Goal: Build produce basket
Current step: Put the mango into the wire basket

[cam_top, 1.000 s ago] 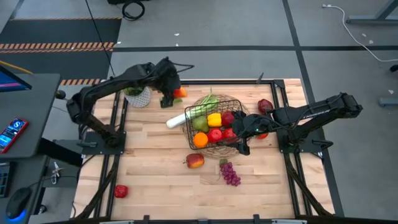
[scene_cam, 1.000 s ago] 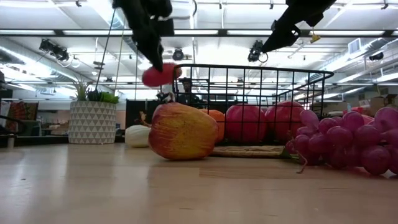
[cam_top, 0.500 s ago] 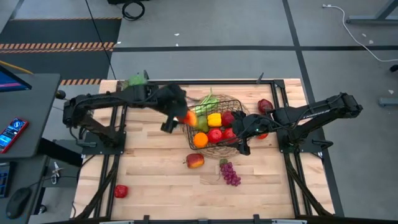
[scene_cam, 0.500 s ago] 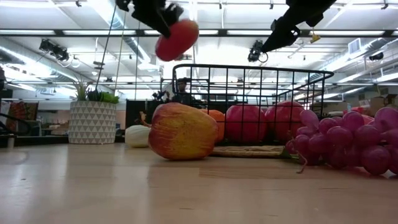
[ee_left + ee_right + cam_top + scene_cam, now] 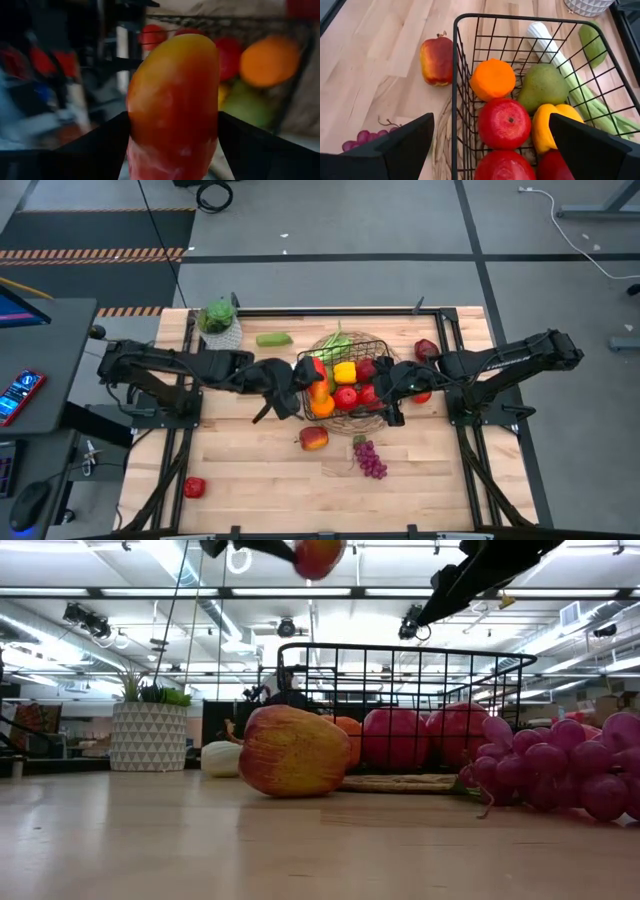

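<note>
The black wire basket (image 5: 340,343) stands on a round woven mat in the table's middle. It holds an orange (image 5: 492,79), a green pear (image 5: 542,86), a yellow pepper (image 5: 552,125), red apples (image 5: 504,122) and a leek (image 5: 555,47). My left gripper (image 5: 303,373) is shut on a red-and-yellow fruit (image 5: 314,370) above the basket's left rim. My right gripper (image 5: 390,395) is open and empty over the basket's right side. A red-yellow apple (image 5: 313,438) and purple grapes (image 5: 370,458) lie on the table near the basket. My left gripper pinches the red-and-yellow fruit by its two sides (image 5: 135,125) between its two fingers (image 5: 100,145). The fruit's rounded end sticks out past the fingertips. The fingers come from the table's left. The fruit is lifted clear, high above the basket's rim (image 5: 318,554).
A potted plant (image 5: 220,320) stands at the far left, with a green piece (image 5: 273,338) beside it. A red apple (image 5: 426,350) lies right of the basket. A small red piece (image 5: 194,487) lies at the near left. The woven mat (image 5: 440,150) sticks out under the basket.
My left gripper has carried the red-and-yellow fruit from beside the potted plant toward the table's right and near side, up over the basket's left rim, rising as it went. My right gripper has kept still.
</note>
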Motion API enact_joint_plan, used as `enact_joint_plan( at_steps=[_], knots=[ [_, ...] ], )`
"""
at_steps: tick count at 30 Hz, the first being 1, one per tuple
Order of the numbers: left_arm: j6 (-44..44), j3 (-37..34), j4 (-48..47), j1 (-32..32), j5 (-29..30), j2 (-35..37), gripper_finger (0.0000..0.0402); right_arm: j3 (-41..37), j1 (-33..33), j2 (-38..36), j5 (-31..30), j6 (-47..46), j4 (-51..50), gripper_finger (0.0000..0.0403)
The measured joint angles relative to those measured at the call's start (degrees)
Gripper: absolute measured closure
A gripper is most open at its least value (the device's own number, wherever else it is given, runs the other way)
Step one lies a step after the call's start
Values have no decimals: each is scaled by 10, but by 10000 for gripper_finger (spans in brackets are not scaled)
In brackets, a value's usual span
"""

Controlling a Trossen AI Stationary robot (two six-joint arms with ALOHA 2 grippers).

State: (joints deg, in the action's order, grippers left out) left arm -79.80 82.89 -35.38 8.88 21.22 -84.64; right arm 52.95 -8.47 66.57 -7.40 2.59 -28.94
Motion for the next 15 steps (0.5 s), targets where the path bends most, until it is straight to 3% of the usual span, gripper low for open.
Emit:
enact_joint_plan(
  at_steps=[5, 10, 15],
  knots=[
    [-152, 0, 27, 42, 30, -4, 116, 0, 0, 0, 0, 0, -18, 3],
    [-232, 0, 37, 78, 69, -28, 116, 0, 0, 0, 0, 0, -30, 3],
    [-312, 0, 39, 104, 143, -61, 116, 0, 0, 0, 0, 0, -34, 3]
  ],
)
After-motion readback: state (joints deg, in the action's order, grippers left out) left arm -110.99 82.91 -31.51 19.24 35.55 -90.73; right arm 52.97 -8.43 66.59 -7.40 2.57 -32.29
